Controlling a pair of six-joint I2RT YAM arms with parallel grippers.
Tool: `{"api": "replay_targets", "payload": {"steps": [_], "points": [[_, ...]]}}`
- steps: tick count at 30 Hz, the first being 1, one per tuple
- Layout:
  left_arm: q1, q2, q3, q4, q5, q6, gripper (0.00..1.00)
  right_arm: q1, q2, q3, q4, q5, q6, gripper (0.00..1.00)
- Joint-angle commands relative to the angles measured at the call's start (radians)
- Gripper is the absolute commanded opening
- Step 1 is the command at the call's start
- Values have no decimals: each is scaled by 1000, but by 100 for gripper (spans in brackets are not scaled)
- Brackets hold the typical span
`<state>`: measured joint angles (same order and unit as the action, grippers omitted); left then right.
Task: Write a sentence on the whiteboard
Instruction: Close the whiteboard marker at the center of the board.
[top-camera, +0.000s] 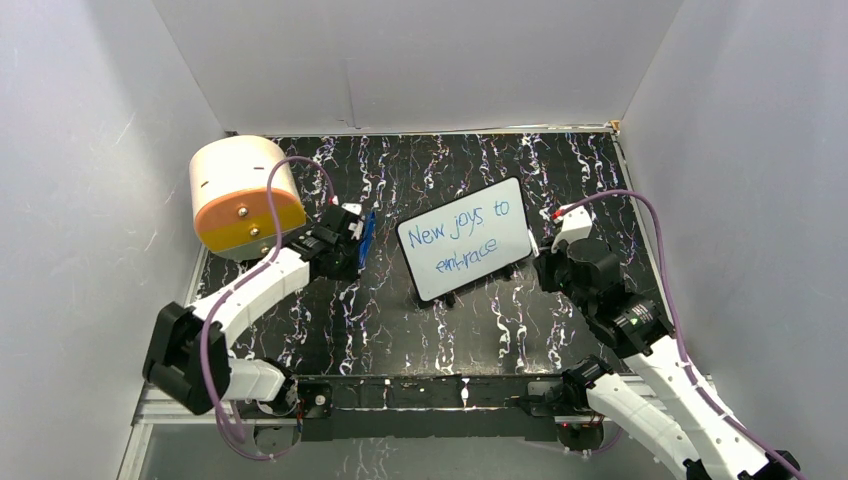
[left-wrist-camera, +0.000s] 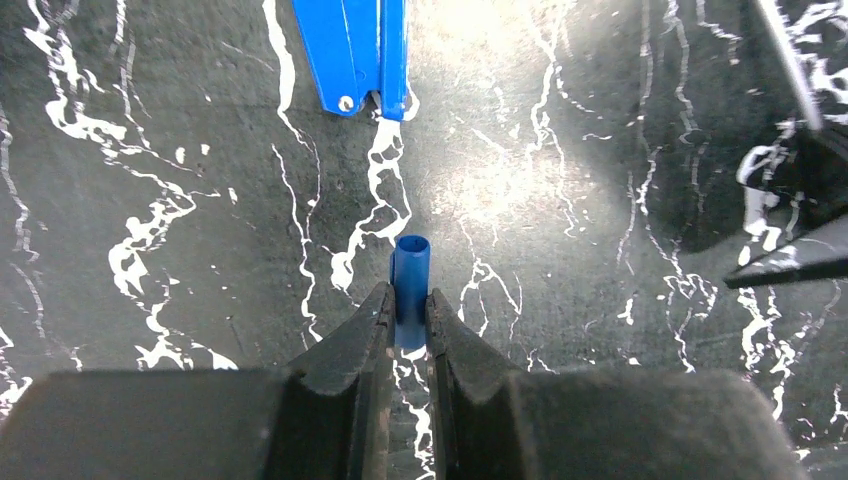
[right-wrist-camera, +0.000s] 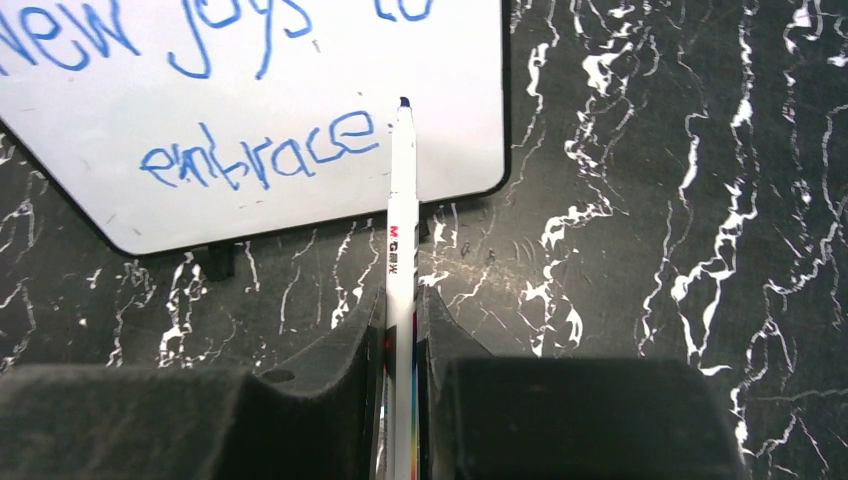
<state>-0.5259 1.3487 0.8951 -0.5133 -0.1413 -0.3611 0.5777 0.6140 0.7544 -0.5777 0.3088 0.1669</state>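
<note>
The whiteboard (top-camera: 515, 240) lies tilted mid-table, with the blue sentence (top-camera: 460, 225) "New joys to embrace" in two lines. In the right wrist view the whiteboard (right-wrist-camera: 450, 110) fills the top left and the word "embrace" of the sentence (right-wrist-camera: 260, 155) is plain. My right gripper (right-wrist-camera: 401, 295) is shut on a white marker (right-wrist-camera: 401, 220). Its blue tip sits over the board's lower right corner, just right of "embrace". Left of the board, my left gripper (left-wrist-camera: 408, 295) is shut on a small blue marker cap (left-wrist-camera: 411, 265). That left gripper (top-camera: 352, 240) hangs above the table.
A round cream and orange container (top-camera: 245, 195) stands at the back left, close behind the left arm. A blue clip-like object (left-wrist-camera: 355, 50) lies on the black marbled table (left-wrist-camera: 600, 200) ahead of the left gripper. White walls enclose three sides.
</note>
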Motion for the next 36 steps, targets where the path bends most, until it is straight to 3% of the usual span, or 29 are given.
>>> {"api": "replay_targets", "payload": {"steps": [1, 9, 17, 36], "points": [[-3, -123, -3, -10, -10, 75, 0, -3, -14, -7, 79, -79, -23, 0], [-12, -305, 30, 48, 114, 267, 0, -2, 19, 12, 92, -158, -26, 0], [-58, -373, 73, 71, 230, 478, 0, -2, 75, 44, 92, -329, -43, 0], [-151, -394, 101, 172, 386, 938, 0, -2, 214, 153, 123, -691, -73, 0]]}}
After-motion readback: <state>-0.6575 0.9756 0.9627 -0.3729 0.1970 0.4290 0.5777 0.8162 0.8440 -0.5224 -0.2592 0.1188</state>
